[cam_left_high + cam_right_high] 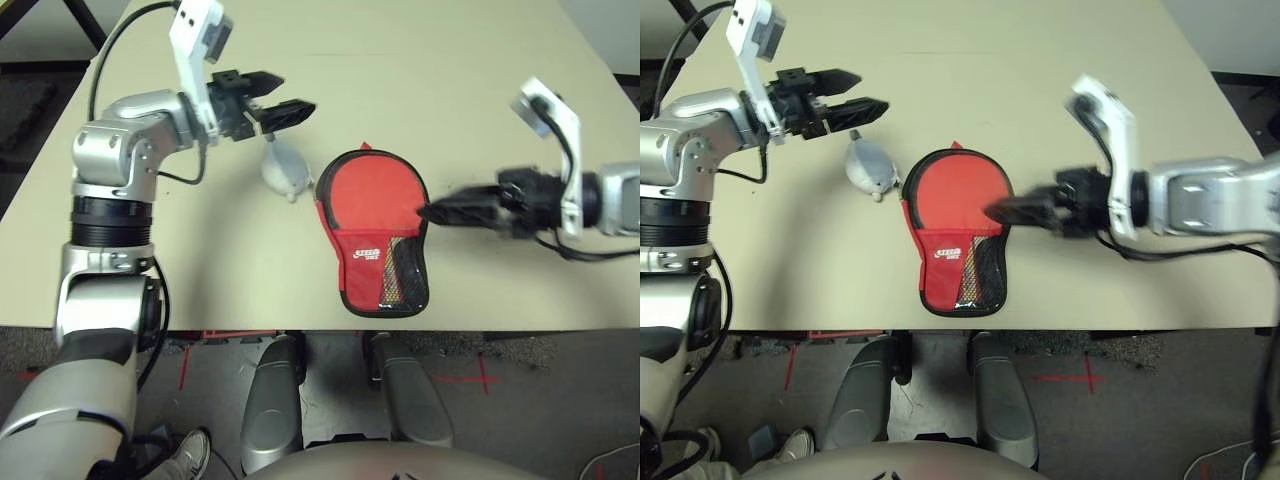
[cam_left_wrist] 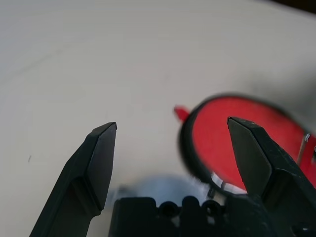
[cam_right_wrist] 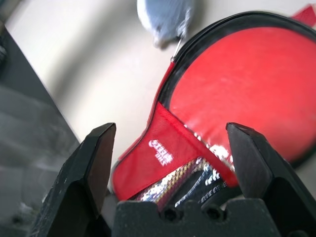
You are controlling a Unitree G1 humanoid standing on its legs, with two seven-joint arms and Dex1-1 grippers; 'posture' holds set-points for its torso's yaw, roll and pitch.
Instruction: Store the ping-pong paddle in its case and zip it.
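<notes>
One flat, paddle-shaped case [image 1: 375, 195] is lying on the smooth, pale table [image 1: 480, 60], its round end pointing away from the robot. Its glossy red round panel [image 3: 247, 79] is sitting inside a black border, above a matte red fabric pocket carrying white lettering [image 3: 161, 152] and a shiny mesh section [image 1: 405, 270]. One small red tab [image 1: 366, 146] is sticking out from the round end. One pale grey, fuzzy, rounded thing [image 1: 286, 168] is resting just beside the case's left edge. The right wrist view is bringing out one slim metal pull [image 3: 177, 48] between that thing and the case, while the left wrist view is showing pale marks along the black border. Two grippers are hanging near the case, each with two black, angular fingers standing apart and holding nothing: the left gripper [image 1: 299, 92] by the fuzzy thing, the right gripper [image 3: 172, 124] at the case's right side. The left eye view is showing one shoe [image 1: 195, 452] on the floor; the right eye view is showing two.
</notes>
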